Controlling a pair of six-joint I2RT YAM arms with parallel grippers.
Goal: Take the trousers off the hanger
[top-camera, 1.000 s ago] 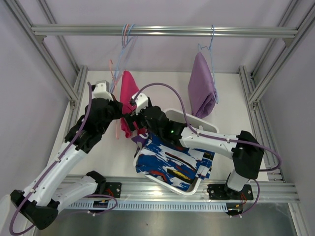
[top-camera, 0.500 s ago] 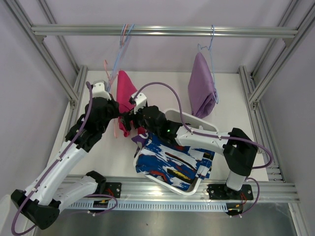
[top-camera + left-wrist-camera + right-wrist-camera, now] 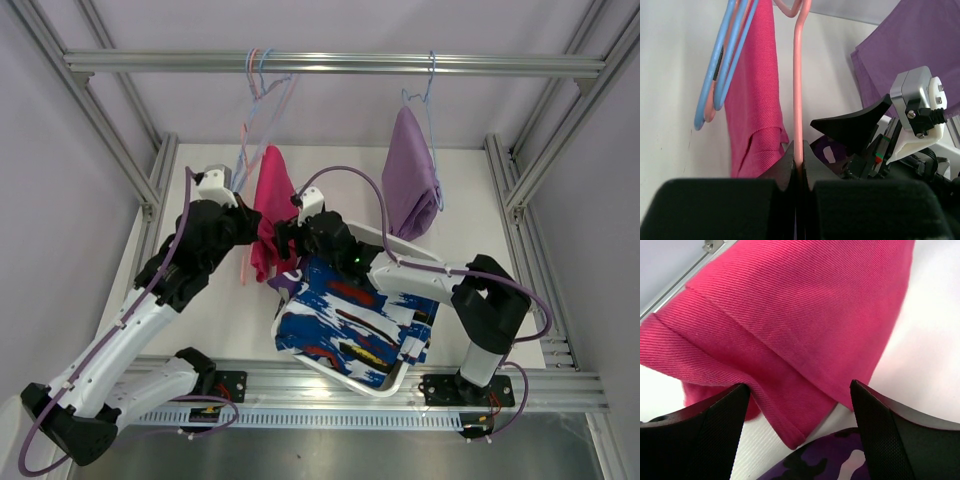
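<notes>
Bright pink trousers hang folded over a pink wire hanger on the top rail. My left gripper is shut on the hanger's pink wire, with the pink trousers to its right. My right gripper is open around the lower hem of the pink trousers, with one finger on each side. Lilac trousers hang on a blue hanger at the right. Blue-white patterned trousers and purple camouflage trousers lie in the basket.
A white basket stands at the front middle of the table. Blue empty hangers hang beside the pink one; they also show in the left wrist view. Aluminium frame posts stand on both sides.
The pink trousers and hanger have swung right. Both grippers moved right with them, and my right gripper now reaches round the trousers' hem.
</notes>
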